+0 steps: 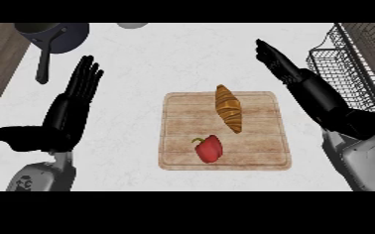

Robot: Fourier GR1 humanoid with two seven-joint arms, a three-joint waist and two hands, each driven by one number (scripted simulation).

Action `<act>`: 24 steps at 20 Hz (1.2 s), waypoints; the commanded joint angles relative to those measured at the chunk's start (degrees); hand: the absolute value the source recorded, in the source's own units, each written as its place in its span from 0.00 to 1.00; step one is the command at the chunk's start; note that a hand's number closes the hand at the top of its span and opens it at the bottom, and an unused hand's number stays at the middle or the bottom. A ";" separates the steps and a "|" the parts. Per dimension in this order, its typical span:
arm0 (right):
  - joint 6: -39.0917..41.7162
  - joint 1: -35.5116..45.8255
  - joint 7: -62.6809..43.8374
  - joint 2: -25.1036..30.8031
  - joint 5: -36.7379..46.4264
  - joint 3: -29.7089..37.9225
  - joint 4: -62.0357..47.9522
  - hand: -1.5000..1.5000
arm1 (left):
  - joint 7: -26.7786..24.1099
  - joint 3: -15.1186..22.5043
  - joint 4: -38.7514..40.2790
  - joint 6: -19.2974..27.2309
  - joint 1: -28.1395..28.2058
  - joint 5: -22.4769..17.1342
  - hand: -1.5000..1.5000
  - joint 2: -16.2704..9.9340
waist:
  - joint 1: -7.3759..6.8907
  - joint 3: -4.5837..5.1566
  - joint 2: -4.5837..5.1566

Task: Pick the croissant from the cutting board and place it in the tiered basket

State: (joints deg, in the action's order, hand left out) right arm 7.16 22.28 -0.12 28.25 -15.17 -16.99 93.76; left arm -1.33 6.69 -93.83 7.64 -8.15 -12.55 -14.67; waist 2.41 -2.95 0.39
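Croissant (228, 107) left of right hand (282, 65)

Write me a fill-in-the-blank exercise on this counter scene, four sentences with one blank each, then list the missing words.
1. The croissant lies on the ____ together with a red pepper.
2. The vegetable lying nearer the robot than the croissant is coloured ____.
3. The tiered basket stands at the view's ____ edge.
4. The dark pan sits at the counter's far ____ corner.

Missing words: cutting board; red; right; left
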 commanded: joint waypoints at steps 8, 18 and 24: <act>-32.21 -5.78 -4.49 0.19 10.24 21.97 -11.88 0.00 | 5.08 -0.12 9.63 6.80 11.29 5.75 0.50 -0.54 | 2.24 2.94 0.55; -44.10 -19.29 -7.03 -12.03 16.93 13.96 6.56 0.00 | 2.13 3.13 12.36 8.12 15.09 9.48 0.50 3.76 | -2.03 3.02 -0.61; -31.76 -19.12 -28.31 0.48 23.06 3.65 8.11 0.00 | 3.25 4.06 13.01 8.56 13.35 9.71 0.50 4.87 | -2.34 3.31 -0.74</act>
State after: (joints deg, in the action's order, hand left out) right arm -29.54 4.10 -17.98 23.25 3.47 -7.45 99.52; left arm 0.73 9.80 -79.99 16.08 4.84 -2.98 -10.59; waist 0.61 0.21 -0.28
